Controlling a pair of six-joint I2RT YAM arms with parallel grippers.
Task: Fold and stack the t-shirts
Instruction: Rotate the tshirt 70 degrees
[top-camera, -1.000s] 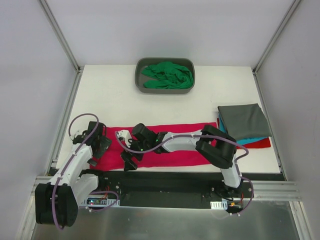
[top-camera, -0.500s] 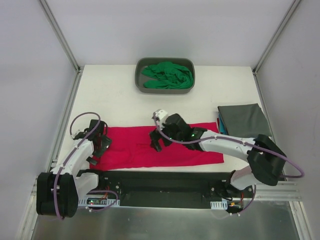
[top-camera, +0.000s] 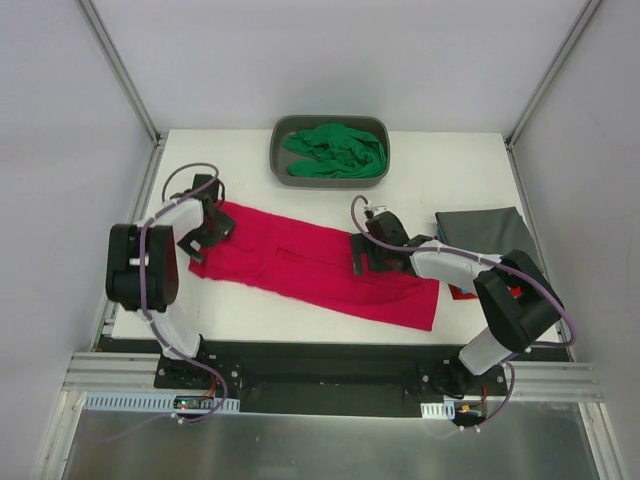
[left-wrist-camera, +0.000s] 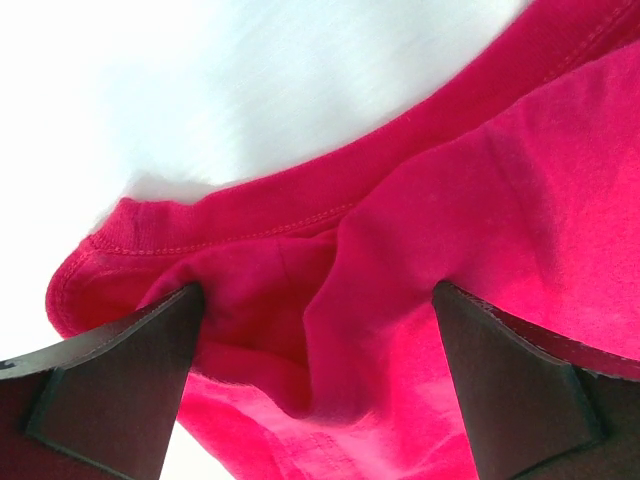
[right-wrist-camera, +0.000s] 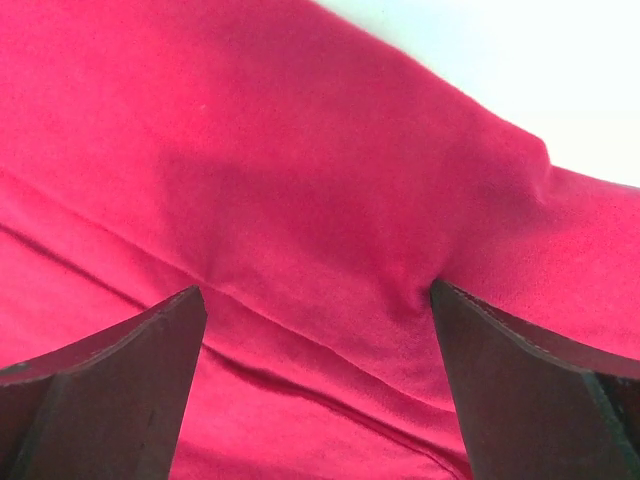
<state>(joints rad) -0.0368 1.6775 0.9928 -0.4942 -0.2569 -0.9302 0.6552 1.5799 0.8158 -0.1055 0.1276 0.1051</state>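
Top view, left arm: elbow raised over the desk's (top-camera: 250, 180) left edge, forearm reaching away from the base, left hand (top-camera: 207, 226) down on the left end of the crimson-pink shirt (top-camera: 300, 265).
Top view, right arm: stretched low across the desk toward the middle, right hand (top-camera: 364, 254) on the shirt's right half, near the dark grey shirt (top-camera: 490, 235).
Top view, crimson-pink shirt: a long band lying aslant, left end farther up the desk, right end nearer the front edge.
Top view, other shirts: the green shirt (top-camera: 335, 150) is bunched in the grey tub (top-camera: 279, 165) at the back; the dark grey one is folded at the right, a strip of red shirt (top-camera: 461, 293) showing below it.
Left wrist view: fingers (left-wrist-camera: 115, 385) spread wide, a wrinkled hem and folds between them, nothing clamped.
Right wrist view: fingers (right-wrist-camera: 525, 395) wide apart over smooth crimson cloth with one crease, nothing clamped.
Change, shirt: a second ago it lay straight along the front edge; now it is swung aslant and shifted back.
Change, arms: the left hand has gone up the desk; the right hand has moved from the shirt's left part to its right part.
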